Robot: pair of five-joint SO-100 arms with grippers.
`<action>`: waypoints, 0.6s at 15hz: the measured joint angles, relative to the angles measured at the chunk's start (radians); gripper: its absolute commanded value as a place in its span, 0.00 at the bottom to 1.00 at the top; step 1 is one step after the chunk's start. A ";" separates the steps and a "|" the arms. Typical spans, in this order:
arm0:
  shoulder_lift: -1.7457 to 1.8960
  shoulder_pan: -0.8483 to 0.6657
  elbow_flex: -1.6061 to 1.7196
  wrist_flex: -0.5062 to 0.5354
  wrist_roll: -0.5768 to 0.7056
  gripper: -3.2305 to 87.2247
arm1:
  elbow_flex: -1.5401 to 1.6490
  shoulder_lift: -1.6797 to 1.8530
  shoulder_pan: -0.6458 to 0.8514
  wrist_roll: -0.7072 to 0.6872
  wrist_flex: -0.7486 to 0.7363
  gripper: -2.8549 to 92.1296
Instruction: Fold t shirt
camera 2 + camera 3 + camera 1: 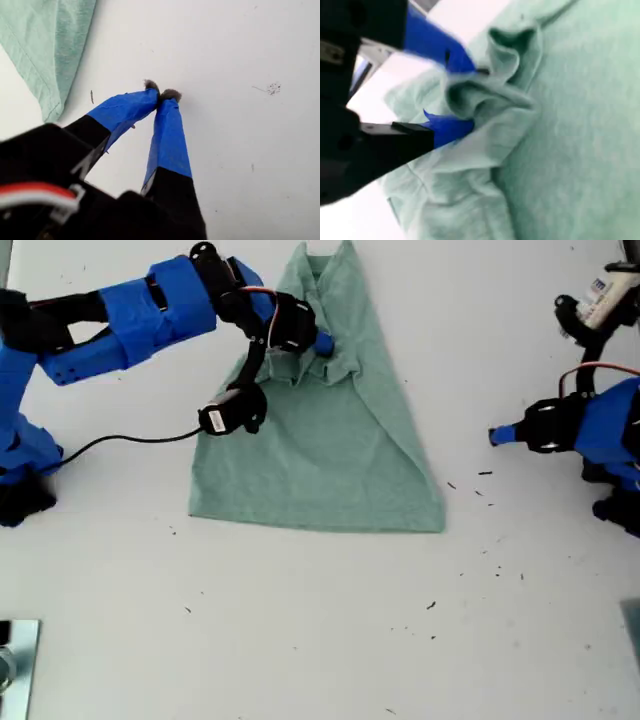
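The t shirt lies on the white table, upper centre in the exterior view, its long axis running from the hem nearest the camera up to the collar end. Both sides are already turned inward, so the body narrows toward the top.

My second gripper is clamped on a bunched fold of the t shirt near that collar end. The cloth wads up between the 2 blue fingers.

My first gripper has its jaws together with nothing between them. It hangs over bare table off the shirt edge at the exterior view's right.

Judgement: the coming fold runs along the long axis, collar toward hem. My second gripper is the nearer one and already holds the cloth.
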 measured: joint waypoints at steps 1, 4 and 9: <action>0.009 -0.038 -0.003 0.015 0.002 0.34 | 0.000 0.003 0.000 0.000 0.000 0.06; 0.270 -0.147 0.028 0.236 0.012 0.32 | 0.002 0.006 0.000 0.000 0.000 0.06; 1.253 -0.051 1.006 0.067 -0.120 0.03 | 0.002 0.006 0.000 0.000 0.000 0.06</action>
